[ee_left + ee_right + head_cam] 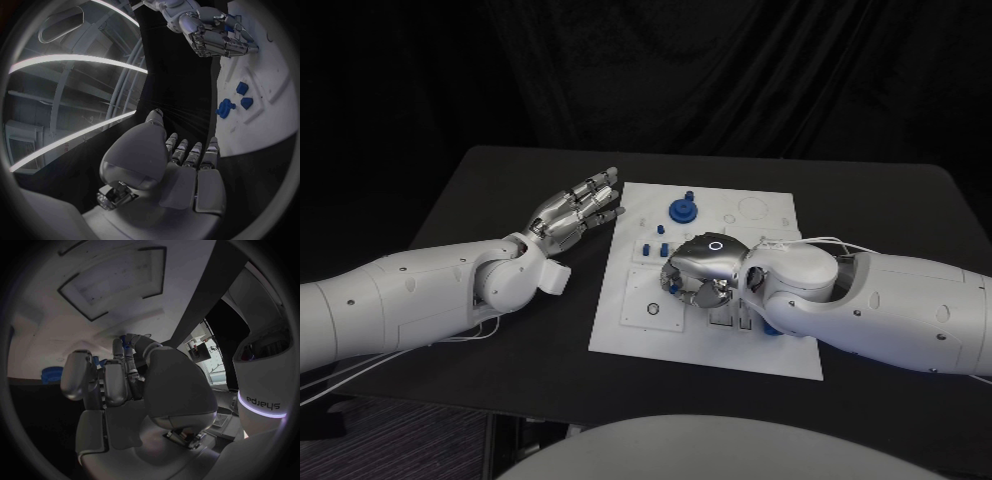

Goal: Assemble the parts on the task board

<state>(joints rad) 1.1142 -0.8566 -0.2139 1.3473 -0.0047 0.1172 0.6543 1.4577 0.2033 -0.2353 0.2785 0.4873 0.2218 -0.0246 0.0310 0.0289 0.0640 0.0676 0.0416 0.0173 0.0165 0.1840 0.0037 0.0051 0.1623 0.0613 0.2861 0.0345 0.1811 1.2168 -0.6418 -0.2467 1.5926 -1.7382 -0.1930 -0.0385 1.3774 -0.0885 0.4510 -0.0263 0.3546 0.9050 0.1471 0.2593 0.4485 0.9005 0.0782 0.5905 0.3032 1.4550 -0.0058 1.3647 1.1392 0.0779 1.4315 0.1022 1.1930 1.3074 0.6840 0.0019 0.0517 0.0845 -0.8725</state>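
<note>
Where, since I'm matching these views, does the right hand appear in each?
Head view: right hand over the task board's middle.
Left wrist view: right hand near the circle's rim, over the board's edge.
Right wrist view: right hand mid-circle, reaching toward the board.
Shared landmark: the white task board.

a white task board (769, 352) lies in the middle of the black table (488, 190), and the right hand (704, 268) is curled down over its centre with something blue caught among its fingers, though what exactly i can't make out. the left hand (577, 212) is held open in the air just beside the board's left edge, fingers stretched out and holding nothing. a blue peg (682, 208) stands upright near the far end of the board, with a few small blue pieces (655, 250) between it and the right hand.
</note>
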